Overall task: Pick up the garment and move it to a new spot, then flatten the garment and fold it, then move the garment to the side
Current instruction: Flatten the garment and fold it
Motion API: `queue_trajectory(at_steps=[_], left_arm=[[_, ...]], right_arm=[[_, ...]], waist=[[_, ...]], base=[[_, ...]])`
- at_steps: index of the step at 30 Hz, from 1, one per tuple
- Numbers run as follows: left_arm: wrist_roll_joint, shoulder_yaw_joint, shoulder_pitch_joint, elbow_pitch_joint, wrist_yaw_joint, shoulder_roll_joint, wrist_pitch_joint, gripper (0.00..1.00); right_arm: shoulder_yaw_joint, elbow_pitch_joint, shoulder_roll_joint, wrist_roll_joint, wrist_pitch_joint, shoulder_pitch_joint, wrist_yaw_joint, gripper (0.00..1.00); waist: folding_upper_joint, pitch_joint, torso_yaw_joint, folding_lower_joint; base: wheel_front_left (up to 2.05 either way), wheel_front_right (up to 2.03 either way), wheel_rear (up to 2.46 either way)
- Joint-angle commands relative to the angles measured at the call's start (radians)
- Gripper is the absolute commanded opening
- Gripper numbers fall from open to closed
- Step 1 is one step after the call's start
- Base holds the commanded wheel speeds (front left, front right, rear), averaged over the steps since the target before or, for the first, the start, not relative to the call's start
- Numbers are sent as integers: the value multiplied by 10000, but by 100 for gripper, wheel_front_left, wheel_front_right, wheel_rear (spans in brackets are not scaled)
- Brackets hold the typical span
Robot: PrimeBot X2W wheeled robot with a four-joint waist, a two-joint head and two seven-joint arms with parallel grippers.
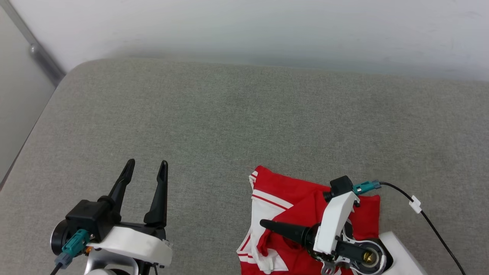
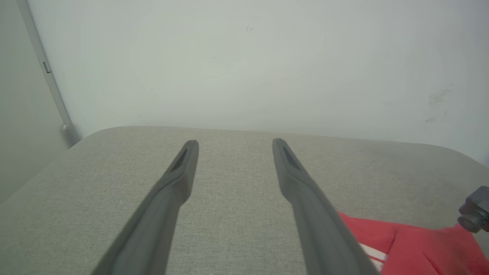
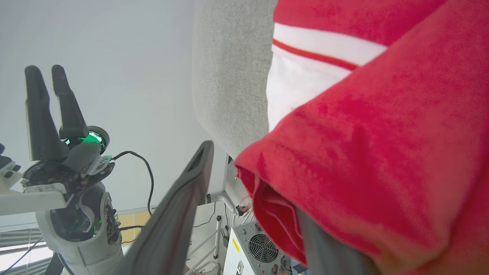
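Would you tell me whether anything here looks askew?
Yes: the bright red jersey shirt with white sleeves lies bunched on the grey fabric cushion, one fold draped over a finger of the right gripper.

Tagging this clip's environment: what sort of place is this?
Probably a robotics lab or test room, not a home. The garment lies on a grey fabric-covered pad against a bare white wall, and the right wrist view shows a fan-vented equipment box and cables beyond the pad's edge.

the garment is soft, matt red-and-white jersey cloth; the pad is coarse grey woven fabric; the left gripper looks matt dark plastic.
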Motion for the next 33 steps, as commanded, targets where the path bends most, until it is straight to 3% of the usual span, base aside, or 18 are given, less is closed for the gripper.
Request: queue_trajectory(at_steps=[1, 10, 14, 19, 22, 28, 33], left_arm=[[-19, -1, -169, 30, -32, -44, -59, 100], [-80, 31, -188, 199, 15, 11, -30, 100], [-83, 104, 9, 232, 110, 81, -42, 100], [-22, 213, 259, 211, 303, 126, -183, 100], [-12, 300, 380, 242, 407, 123, -295, 100], [123, 441, 626, 430, 572, 118, -546, 100], [310, 456, 842, 628, 647, 96, -710, 100]], right_arm=[[55, -2, -2, -32, -130, -207, 0, 100], [1123, -715, -914, -2354, -1435, -534, 0, 100], [1337, -1253, -1895, -3773, -1988, -325, 0, 100], [378, -1847, -2606, -5634, -3550, 127, 0, 100], [-743, -2246, -2633, -6731, -4730, 532, 0, 100], [-2628, -3404, -2163, -8291, -6494, 1368, 0, 100], [-3232, -4526, -1756, -8998, -6924, 2244, 0, 100]], waist=[[0, 3, -37, -1], [0, -233, -464, -1], [0, -454, -738, -1], [0, -638, -1014, -1], [0, -695, -1181, -1], [0, -891, -1498, -1], [0, -1165, -1659, -1]], base=[[0, 0, 0], [0, 0, 0], [0, 0, 0], [0, 0, 0], [0, 0, 0], [0, 0, 0], [0, 0, 0]])
